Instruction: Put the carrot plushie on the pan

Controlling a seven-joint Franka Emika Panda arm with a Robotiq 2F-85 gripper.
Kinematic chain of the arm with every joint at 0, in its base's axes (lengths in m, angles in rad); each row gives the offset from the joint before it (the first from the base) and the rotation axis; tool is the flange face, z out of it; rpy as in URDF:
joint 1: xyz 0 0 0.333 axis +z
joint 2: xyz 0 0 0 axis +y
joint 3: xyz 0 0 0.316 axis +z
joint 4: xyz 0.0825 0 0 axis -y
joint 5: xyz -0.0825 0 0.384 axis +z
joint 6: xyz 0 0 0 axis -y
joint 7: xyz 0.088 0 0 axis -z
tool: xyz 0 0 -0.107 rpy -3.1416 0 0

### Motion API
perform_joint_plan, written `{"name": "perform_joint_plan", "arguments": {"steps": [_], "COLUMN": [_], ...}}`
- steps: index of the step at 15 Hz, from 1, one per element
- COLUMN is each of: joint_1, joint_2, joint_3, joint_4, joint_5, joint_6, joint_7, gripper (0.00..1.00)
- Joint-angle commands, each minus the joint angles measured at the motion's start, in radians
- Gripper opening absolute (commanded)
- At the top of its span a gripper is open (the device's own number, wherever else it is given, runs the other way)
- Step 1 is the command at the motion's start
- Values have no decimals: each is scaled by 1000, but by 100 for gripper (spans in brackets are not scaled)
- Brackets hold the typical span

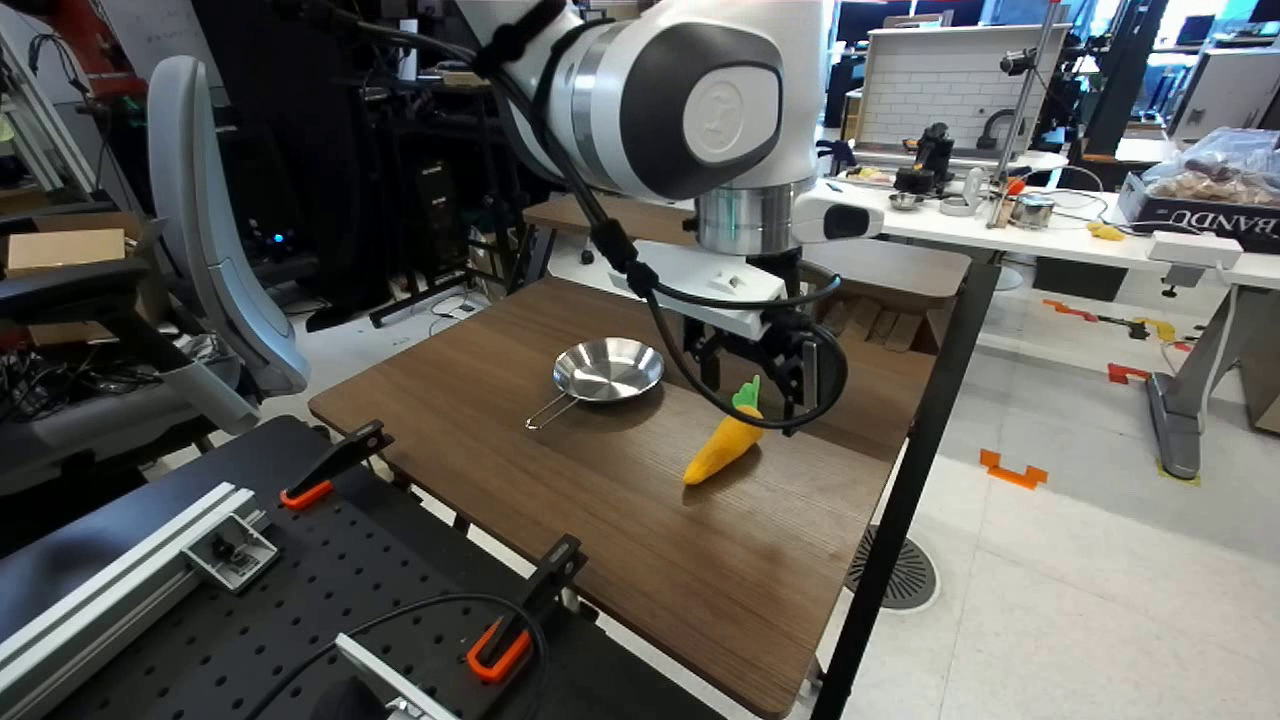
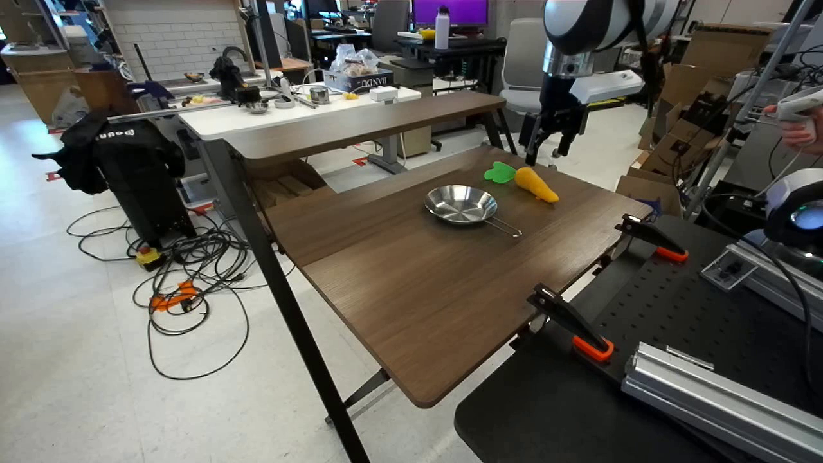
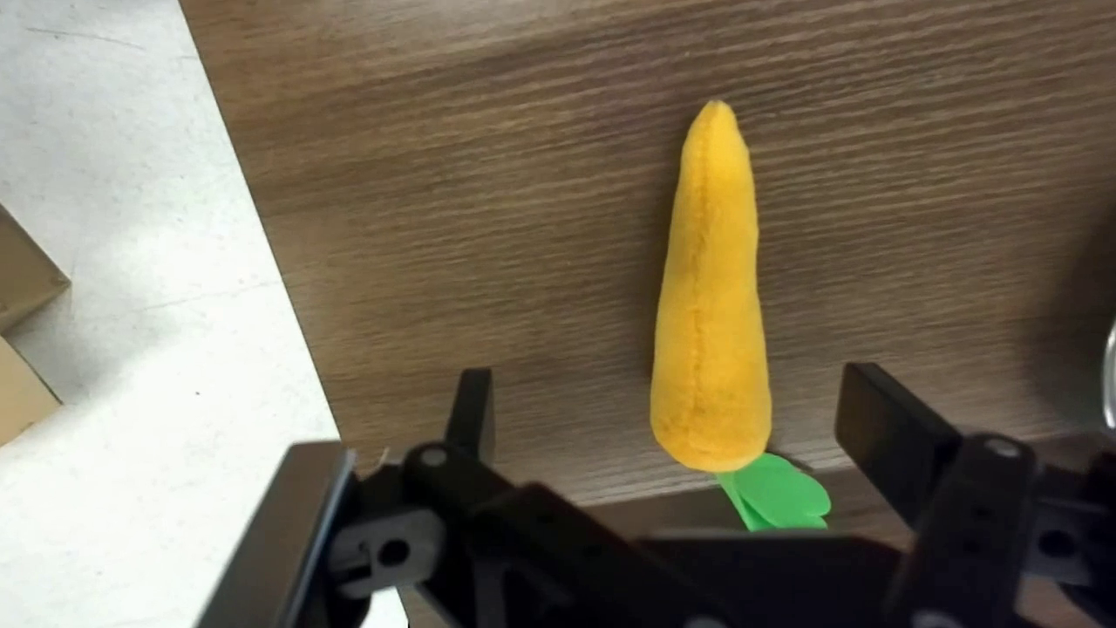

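The carrot plushie (image 1: 725,448) lies on the brown table, orange with a green leafy top; it also shows in an exterior view (image 2: 535,184) and in the wrist view (image 3: 711,305). The silver pan (image 1: 608,370) sits upright beside it with its thin handle; an exterior view shows it too (image 2: 461,204). A sliver of shiny metal, likely the pan (image 3: 1110,375), shows at the wrist view's right edge. My gripper (image 3: 667,379) is open and empty above the carrot's leafy end, its fingers apart on either side. The gripper also shows in both exterior views (image 1: 752,402) (image 2: 546,154).
The brown table (image 1: 560,480) has a raised shelf (image 2: 360,125) along one side and a black side leg (image 1: 905,480). Clamps with orange ends (image 1: 500,645) (image 2: 593,347) grip the table edge by a black perforated board (image 1: 330,590).
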Motion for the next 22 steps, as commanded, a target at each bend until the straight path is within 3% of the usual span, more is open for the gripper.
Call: {"name": "perform_joint_plan", "arguments": {"steps": [1,7,8,9,18,20,22], "joint_1": [-22,-17,-15,-13,8,11,28], "joint_2": [77,136,143,150,156,135,110], "joint_3": [23,32,31,31,18,24,18], "joint_4": [64,89,89,88,68,55,40], "joint_5": [1,-7,-11,-16,-47,-47,-59], "joint_6": [29,49,64,81,176,176,172], "joint_7": [-25,-25,-25,-25,-10,-10,-3], "gripper": [100,100,75,74,5,1,3]}}
